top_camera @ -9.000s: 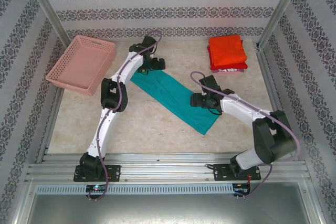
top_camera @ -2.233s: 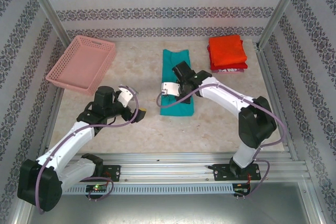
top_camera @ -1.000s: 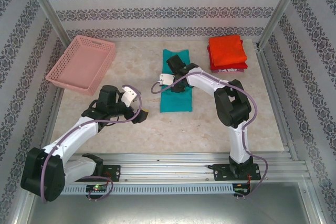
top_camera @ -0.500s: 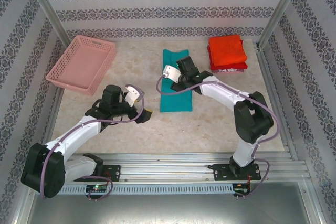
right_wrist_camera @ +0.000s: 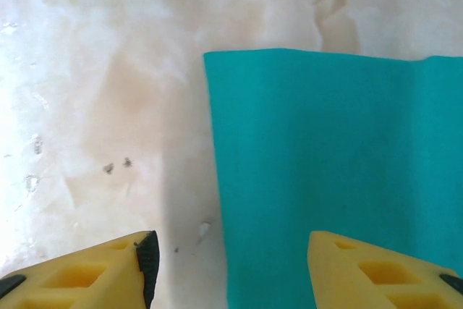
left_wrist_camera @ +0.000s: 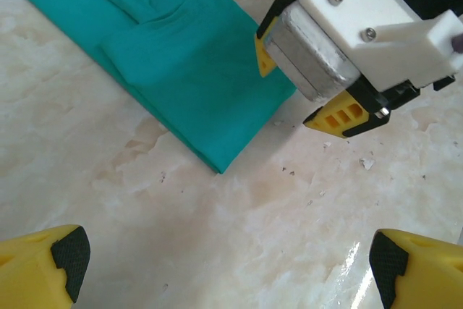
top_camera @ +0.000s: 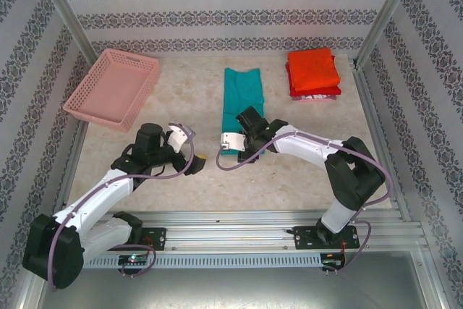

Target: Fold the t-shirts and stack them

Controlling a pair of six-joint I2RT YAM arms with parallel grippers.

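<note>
Pale marbled table (top_camera: 311, 171) between patterned walls (top_camera: 217, 5), seen from above. 1 pink basket (top_camera: 112, 88) sits upper left. 1 stack of folded t-shirts (top_camera: 312, 70), orange-red on top, sits upper right. 1 teal t-shirt (top_camera: 242, 92), folded into a long strip, lies at centre, well apart from both. Of the 2 arms, the left arm (top_camera: 101, 193) bends low at lower left, with the left gripper (top_camera: 189, 146) near the strip's lower end. The right arm (top_camera: 318, 146) reaches leftward, with the right gripper (top_camera: 230, 139) at that end.

Left wrist view: fingers spread wide over bare table, released. The right gripper is at upper right, beside the teal corner.

Right wrist view: fingers parted, nothing pinched, straddling the teal edge.
</note>
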